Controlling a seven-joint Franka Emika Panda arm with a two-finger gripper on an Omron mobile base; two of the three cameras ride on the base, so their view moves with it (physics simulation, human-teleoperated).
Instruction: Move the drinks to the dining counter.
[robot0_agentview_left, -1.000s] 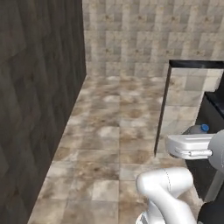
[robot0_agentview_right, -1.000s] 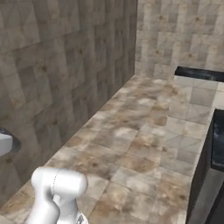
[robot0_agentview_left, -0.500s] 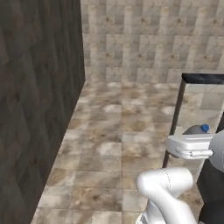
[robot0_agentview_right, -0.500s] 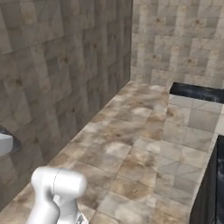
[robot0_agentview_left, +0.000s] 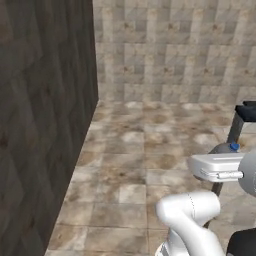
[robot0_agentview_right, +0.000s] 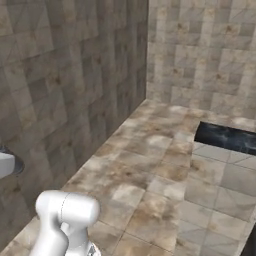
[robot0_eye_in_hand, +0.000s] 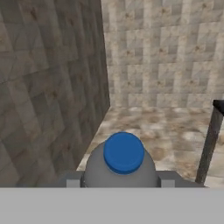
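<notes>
A clear plastic bottle (robot0_eye_in_hand: 120, 168) with a round, matte blue cap (robot0_eye_in_hand: 124, 152) sits between the two small dark fingertips (robot0_eye_in_hand: 73, 181) of the pincer (robot0_eye_in_hand: 120, 183), which is open wide around the bottle's broad body; the grey-looking shoulders of the bottle bulge out just below the cap, and its lower part is cut off by the bottom of the hand view. In the left base view the same bottle (robot0_agentview_left: 226, 148) shows as a small grey dome with a blue dot of cap, peeking over the smooth white hand housing at the right, held up in the air well above the floor (robot0_agentview_left: 145, 165). The floor is laid in mottled beige and brown stone tiles with a worn, blotchy surface. A dark, rough-grained wall (robot0_agentview_left: 40, 125) runs along the left, and a paler tiled wall (robot0_agentview_left: 175, 50) closes the far end. At the far right a black, glossy bench (robot0_agentview_right: 227, 138) with faint pale veining juts in, its end cut off by the picture edge; its dark thin edge (robot0_eye_in_hand: 209, 144) also shows in the hand view.
</notes>
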